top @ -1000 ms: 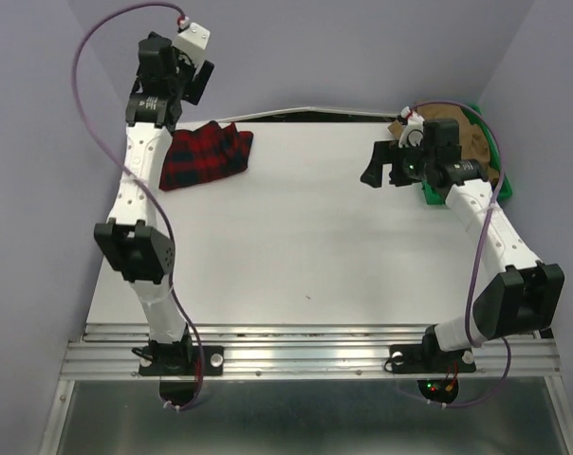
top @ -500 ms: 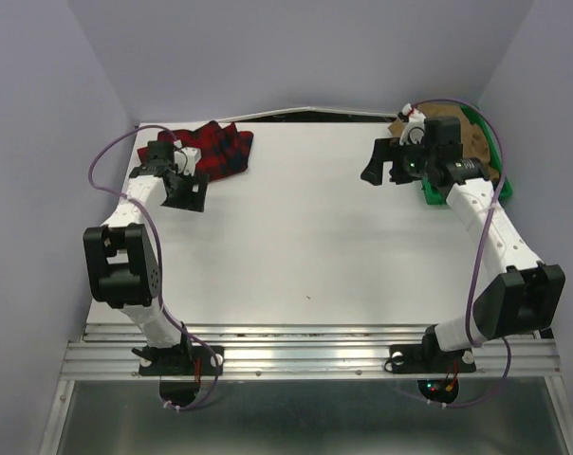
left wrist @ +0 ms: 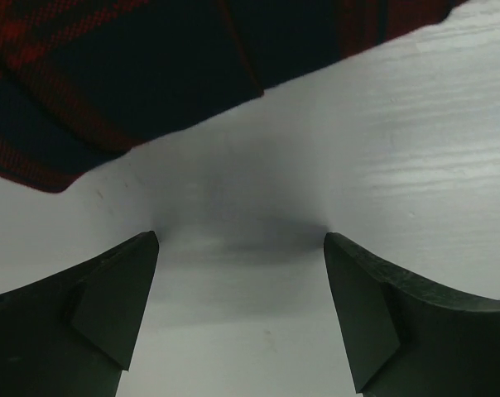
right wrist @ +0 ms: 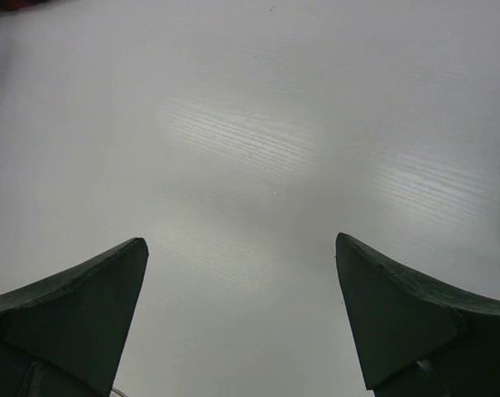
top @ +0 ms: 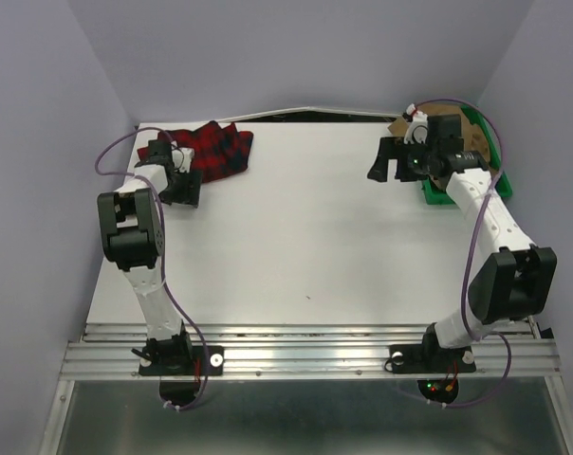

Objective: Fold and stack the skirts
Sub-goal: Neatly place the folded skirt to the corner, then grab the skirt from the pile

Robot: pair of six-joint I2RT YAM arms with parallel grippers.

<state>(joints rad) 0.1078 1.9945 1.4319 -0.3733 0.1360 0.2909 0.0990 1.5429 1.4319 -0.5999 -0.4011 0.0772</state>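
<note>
Left gripper (top: 184, 190): spread wide, empty, just beside red plaid skirt (top: 213, 150), upper left.
Right gripper (top: 385, 163): spread wide, empty, near tan skirt (top: 478, 140), upper right.

White wood-grain tabletop (top: 305, 237) between plain lavender walls (top: 296, 47), ribbed aluminium rail (top: 305, 353) along its near edge.

Overhead and close left wrist views share the red skirt (top: 220, 150).
</note>
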